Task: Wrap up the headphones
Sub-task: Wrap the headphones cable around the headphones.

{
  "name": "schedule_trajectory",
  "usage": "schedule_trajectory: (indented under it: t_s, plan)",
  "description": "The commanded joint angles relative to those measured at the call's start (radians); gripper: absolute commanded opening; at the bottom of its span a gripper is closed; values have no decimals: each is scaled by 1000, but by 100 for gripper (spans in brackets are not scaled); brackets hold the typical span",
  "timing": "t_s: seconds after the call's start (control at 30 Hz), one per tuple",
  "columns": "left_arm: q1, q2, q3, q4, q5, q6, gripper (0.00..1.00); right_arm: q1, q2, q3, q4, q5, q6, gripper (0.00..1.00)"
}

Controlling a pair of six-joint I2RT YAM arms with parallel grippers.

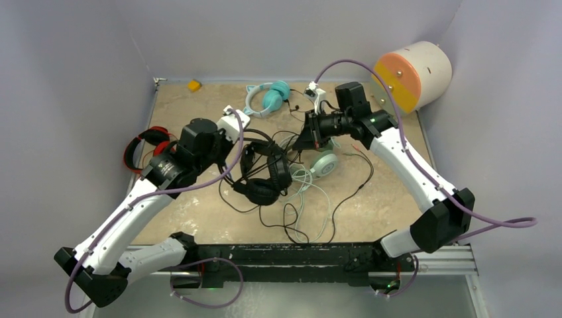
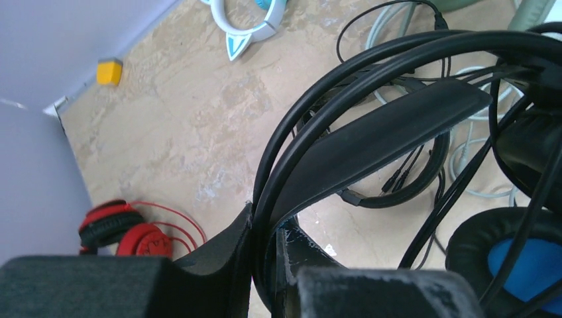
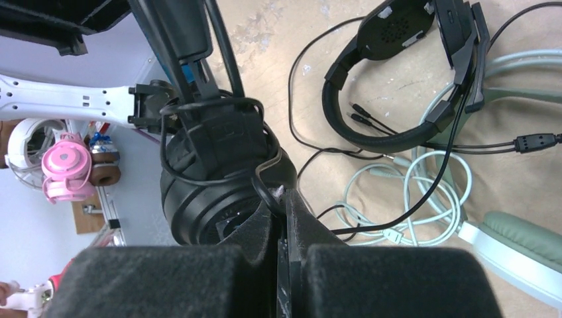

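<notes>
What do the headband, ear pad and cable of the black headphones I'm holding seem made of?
Headband: a flat matte black strap, likely soft leatherette or rubber, under two thin glossy hoops, metal or hard plastic, can't tell. Ear pad: looks like padded black leatherette with a dull sheen, blue fabric inside. Cable: thin, smooth black rubbery sheath, bending in loose curves.

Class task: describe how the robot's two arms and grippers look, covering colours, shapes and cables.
The left arm and right arm have white links, bulky black joints and a looping purple cable each. The left gripper and right gripper have two black, wedge-shaped fingers with matte, grainy faces.
</notes>
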Motion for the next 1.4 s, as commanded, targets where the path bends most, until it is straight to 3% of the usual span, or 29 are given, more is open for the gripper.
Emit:
schedule_trajectory:
  t_s: [0.0,0.1,0.33,0.47,0.7,0.9,1.17,1.37]
  plan:
    - [-19,-20,15,61,107,157,0,-9,33,52,-40,6,49,0]
    - [-23,-10,16,51,138,195,0,-9,81,98,-78,-19,50,0]
    - [-43,64,17,38,-52,203,0,-9,54,60,1,-108,82,0]
    - [-43,82,17,82,-150,204,0,-9,19,-4,67,-248,109,0]
    - [-43,97,36,153,-218,152,0,43,-66,-126,252,-333,266,23]
    - [-44,74,41,202,-237,115,0,137,-87,-188,399,-293,388,36]
    - [-43,26,28,246,-279,-10,0,208,-99,-218,468,-162,423,49]
    - [-43,-24,-10,271,-252,-48,0,209,-168,-190,335,20,287,51]
